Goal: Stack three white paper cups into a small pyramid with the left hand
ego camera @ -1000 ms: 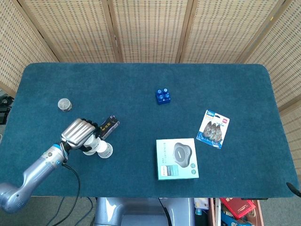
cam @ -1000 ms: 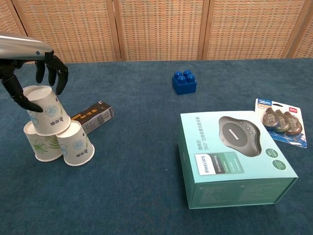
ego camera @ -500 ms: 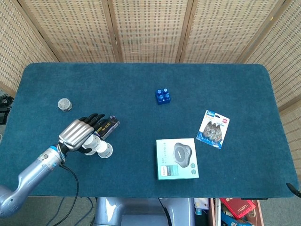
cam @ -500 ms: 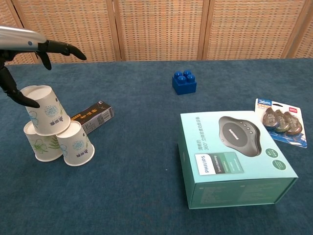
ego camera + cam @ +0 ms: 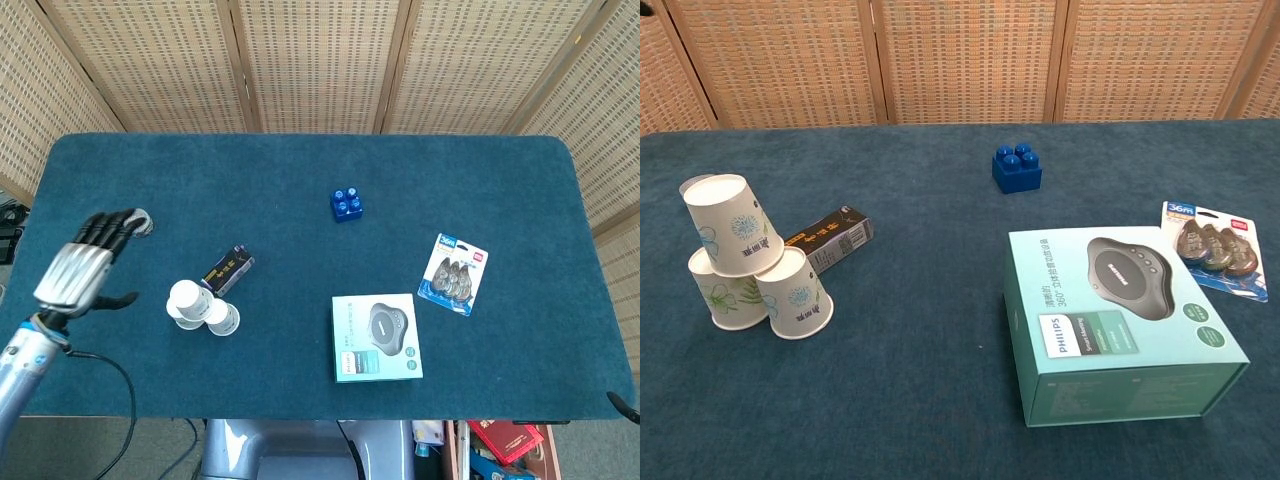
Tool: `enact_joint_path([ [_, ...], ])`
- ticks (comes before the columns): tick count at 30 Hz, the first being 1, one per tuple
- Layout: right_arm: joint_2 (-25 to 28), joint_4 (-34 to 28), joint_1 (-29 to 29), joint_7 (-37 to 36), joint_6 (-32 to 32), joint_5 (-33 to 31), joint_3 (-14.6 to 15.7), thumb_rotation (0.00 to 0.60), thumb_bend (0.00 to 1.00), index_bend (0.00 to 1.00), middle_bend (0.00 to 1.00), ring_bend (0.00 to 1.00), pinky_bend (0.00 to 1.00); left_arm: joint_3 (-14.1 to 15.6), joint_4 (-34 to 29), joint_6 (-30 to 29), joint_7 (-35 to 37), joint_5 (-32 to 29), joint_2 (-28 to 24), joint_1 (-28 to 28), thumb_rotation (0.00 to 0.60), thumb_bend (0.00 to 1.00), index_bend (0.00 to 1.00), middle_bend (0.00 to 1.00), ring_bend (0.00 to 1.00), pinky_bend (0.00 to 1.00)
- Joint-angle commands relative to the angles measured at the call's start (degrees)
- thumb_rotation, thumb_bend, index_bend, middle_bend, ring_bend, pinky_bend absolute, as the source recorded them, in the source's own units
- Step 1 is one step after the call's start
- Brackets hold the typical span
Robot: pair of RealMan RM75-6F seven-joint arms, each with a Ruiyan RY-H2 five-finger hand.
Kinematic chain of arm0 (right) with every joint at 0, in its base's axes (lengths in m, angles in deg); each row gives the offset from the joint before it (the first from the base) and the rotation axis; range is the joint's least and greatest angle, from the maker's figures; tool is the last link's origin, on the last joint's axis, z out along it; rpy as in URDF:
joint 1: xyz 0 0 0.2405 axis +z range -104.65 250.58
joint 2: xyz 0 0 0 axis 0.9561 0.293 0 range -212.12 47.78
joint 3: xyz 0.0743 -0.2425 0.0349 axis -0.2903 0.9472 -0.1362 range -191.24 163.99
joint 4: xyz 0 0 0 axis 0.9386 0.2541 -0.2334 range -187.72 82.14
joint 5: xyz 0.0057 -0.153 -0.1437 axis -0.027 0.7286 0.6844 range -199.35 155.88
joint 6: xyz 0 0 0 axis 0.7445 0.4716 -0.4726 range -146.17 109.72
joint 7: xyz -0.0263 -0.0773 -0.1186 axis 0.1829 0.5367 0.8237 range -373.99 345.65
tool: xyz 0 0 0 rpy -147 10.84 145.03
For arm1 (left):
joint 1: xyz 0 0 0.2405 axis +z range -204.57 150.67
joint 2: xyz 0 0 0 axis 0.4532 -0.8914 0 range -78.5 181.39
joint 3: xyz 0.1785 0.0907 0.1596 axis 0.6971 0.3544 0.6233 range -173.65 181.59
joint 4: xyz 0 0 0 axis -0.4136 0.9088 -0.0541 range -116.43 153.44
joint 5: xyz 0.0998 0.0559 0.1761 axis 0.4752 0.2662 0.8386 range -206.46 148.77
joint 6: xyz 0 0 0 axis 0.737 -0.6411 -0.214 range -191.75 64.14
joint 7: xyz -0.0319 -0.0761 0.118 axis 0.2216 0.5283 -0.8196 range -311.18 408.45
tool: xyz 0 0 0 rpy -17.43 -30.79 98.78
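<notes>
Now three upturned white paper cups (image 5: 745,265) stand pyramided, floral-printed; left robot hand (image 5: 82,268) spread, empty.

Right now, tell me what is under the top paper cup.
The top paper cup sits tilted on two upside-down paper cups: the left cup and the right cup. Whatever is inside those cups is hidden.

We read "PHILIPS" on the top of the teal box (image 5: 1118,330), "360°" there too, and "36m" on the blister pack (image 5: 1212,247); the print on the dark carton (image 5: 830,239) was illegible.
</notes>
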Motion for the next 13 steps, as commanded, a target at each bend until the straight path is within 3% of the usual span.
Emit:
enact_joint_path([
  [1,0.0,0.2,-0.1,-0.1,0.2,0.3,0.1,0.6,0.0,0.0,0.0,0.0,0.0,2.6,5.5,-8.8,5.9,2.1,2.3,8.8,0.6,0.21,0.0,0.0,0.0,0.0],
  [7,-0.1,0.5,-0.6,0.1,1.7,1.9,0.6,0.6,0.0,0.0,0.0,0.0,0.0,4.4,7.1,-15.1,8.5,2.2,4.7,16.2,0.6,0.21,0.0,0.0,0.0,0.0],
  [13,0.0,0.4,-1.2,0.2,2.9,2.5,0.9,0.6,0.0,0.0,0.0,0.0,0.0,5.4,8.0,-17.6,8.4,5.1,5.8,19.3,0.6,0.21,0.0,0.0,0.0,0.0],
])
